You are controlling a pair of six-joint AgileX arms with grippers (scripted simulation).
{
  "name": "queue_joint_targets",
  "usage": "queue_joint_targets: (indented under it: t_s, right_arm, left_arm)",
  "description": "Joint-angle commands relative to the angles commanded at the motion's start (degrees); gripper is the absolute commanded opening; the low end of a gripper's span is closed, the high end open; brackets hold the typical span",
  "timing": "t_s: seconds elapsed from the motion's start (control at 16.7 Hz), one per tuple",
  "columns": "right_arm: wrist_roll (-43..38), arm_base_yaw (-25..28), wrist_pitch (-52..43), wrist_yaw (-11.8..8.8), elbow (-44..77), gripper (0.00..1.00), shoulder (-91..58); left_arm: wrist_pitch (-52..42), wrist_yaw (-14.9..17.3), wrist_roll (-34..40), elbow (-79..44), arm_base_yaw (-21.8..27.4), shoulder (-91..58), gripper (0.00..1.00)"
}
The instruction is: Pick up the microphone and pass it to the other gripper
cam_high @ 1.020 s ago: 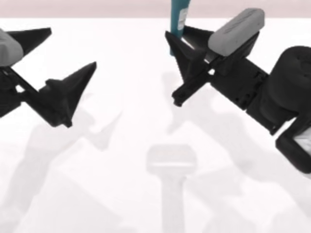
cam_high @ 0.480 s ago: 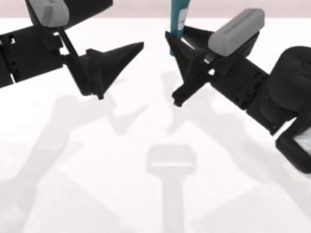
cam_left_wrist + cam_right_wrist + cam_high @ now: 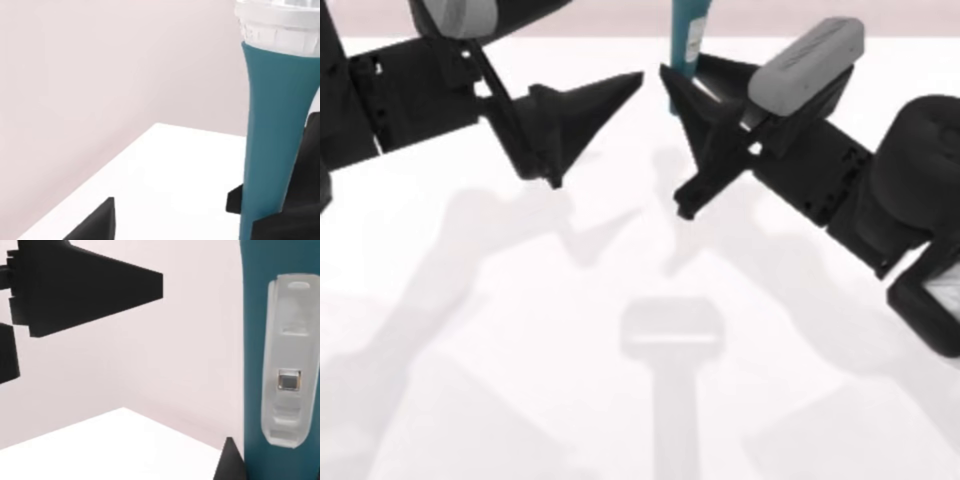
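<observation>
The microphone (image 3: 688, 28) stands upright at the top middle of the top view, only its teal handle showing there. My right gripper (image 3: 696, 82) is shut on that handle, a pointed finger on each side. In the right wrist view the handle (image 3: 254, 365) carries its white switch panel (image 3: 289, 360). My left gripper (image 3: 636, 60) is open just left of the microphone, apart from it; both of its fingers (image 3: 585, 105) show from above. The left wrist view has the handle (image 3: 272, 140) and the pale head rim (image 3: 280, 22) close ahead.
The white table (image 3: 620, 400) lies far below both arms, crossed by their grey shadows. A pale pink wall (image 3: 600, 15) runs along the back. My left gripper's finger (image 3: 100, 290) shows in the right wrist view, away from the microphone.
My left gripper has swung up and to the right, from the left edge to just beside the microphone. The right arm and the microphone have stayed still.
</observation>
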State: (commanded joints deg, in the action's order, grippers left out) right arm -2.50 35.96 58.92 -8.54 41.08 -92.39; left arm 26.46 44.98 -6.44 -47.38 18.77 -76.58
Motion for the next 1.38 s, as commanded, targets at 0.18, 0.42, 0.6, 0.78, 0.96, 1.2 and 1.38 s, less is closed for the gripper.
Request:
queue_joint_targets:
  t_s: [0.18, 0.42, 0.6, 0.78, 0.96, 1.2, 1.38]
  right_arm:
    - [0.0, 0.0, 0.0, 0.0, 0.0, 0.0, 0.0]
    - [0.0, 0.0, 0.0, 0.0, 0.0, 0.0, 0.0]
    - [0.0, 0.0, 0.0, 0.0, 0.0, 0.0, 0.0]
    - [0.0, 0.0, 0.0, 0.0, 0.0, 0.0, 0.0]
    - [0.0, 0.0, 0.0, 0.0, 0.0, 0.0, 0.0]
    - [0.0, 0.0, 0.0, 0.0, 0.0, 0.0, 0.0]
    - [0.0, 0.0, 0.0, 0.0, 0.0, 0.0, 0.0]
  left_arm:
    - [1.42, -4.28, 0.23, -4.94, 4.41, -6.14, 1.0]
    - [3.04, -9.17, 0.49, -10.55, 9.41, -13.13, 1.0]
    - [3.27, -9.89, 0.53, -11.37, 10.14, -14.14, 1.0]
    - [3.27, -9.89, 0.53, -11.37, 10.14, -14.14, 0.92]
    - [3.27, -9.89, 0.53, -11.37, 10.14, -14.14, 0.7]
    - [3.27, -9.89, 0.53, -11.37, 10.14, -14.14, 0.4]
    - [3.27, -9.89, 0.53, -11.37, 10.14, -14.14, 0.17]
